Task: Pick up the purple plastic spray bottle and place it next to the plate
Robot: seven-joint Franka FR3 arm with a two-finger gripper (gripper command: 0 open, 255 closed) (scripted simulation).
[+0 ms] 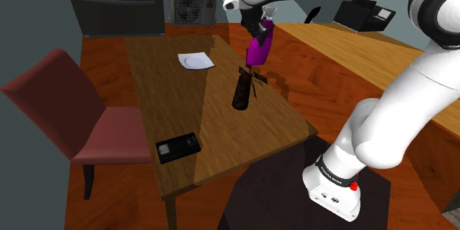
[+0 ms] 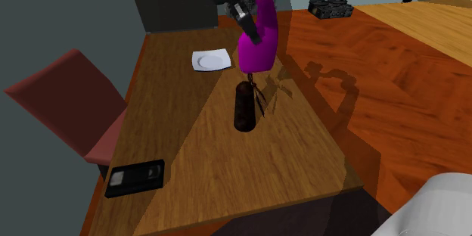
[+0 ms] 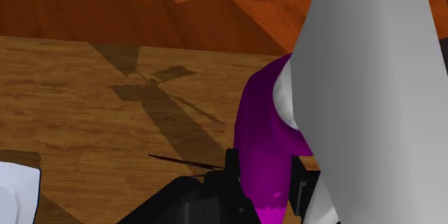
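Chair (image 1: 51,107): dark red, at the shoulder view's left, drawn up to the table's left long edge.
Table (image 1: 158,96): brown wood, long axis running near to far; its near corner sits close to the arm's stand (image 1: 335,192).
Cassette (image 1: 178,148): black, lying flat at the near left corner, close to the edge.
Plate (image 1: 195,61): white, flat on the far end of the table, bare wood on its near, left and right sides.
Dark cylinder (image 1: 241,92): looks upright, mid-table, nearer than the bottle and right of the plate.
Spray bottle (image 1: 259,50): purple body, pale grey head; in the air over the far right part of the table, right of the plate and apart from it, just beyond the cylinder. Long axis close to vertical, head up, base down, top leaning slightly to the shoulder view's right. Which way the nozzle faces, cannot tell.
Gripper (image 1: 262,28): black fingers (image 3: 231,183) clamped on the bottle's upper part; the wrist view has the purple body clasped between them.
Edges: the table's right long edge runs close under the bottle, with red-brown floor beyond.
Open room: a wide bare strip of wood between plate and cylinder, more toward the cassette.
Far right: a light wooden counter (image 1: 346,51).
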